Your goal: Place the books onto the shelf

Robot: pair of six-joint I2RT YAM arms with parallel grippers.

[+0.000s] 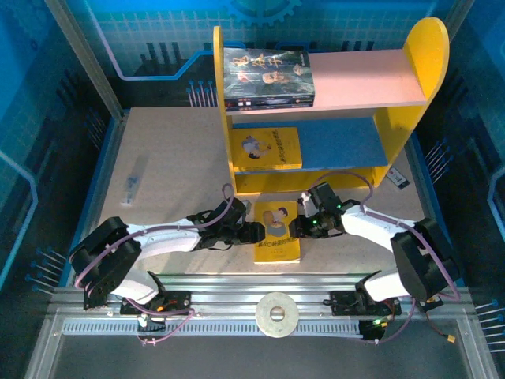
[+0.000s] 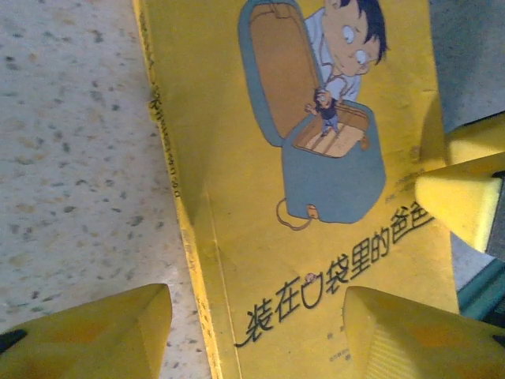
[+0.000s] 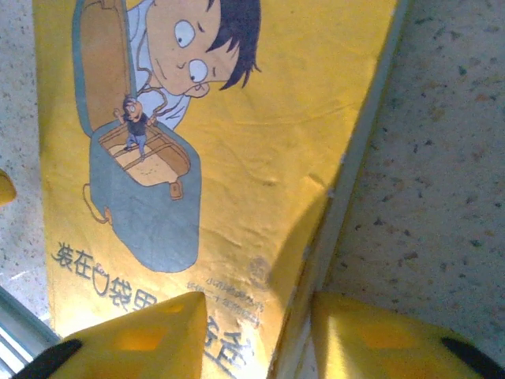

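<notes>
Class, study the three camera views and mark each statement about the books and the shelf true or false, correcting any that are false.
1. A thin yellow paperback with a cartoon boy lies on the speckled table between the left end effector and the right end effector. True.
2. The shelf's pale pink upper board is bare. False: dark-covered books lie at its left end.
3. A second yellow book lies on the blue lower board. True.
4. The paperback on the table stands upright. False: it lies flat, cover up.
</notes>
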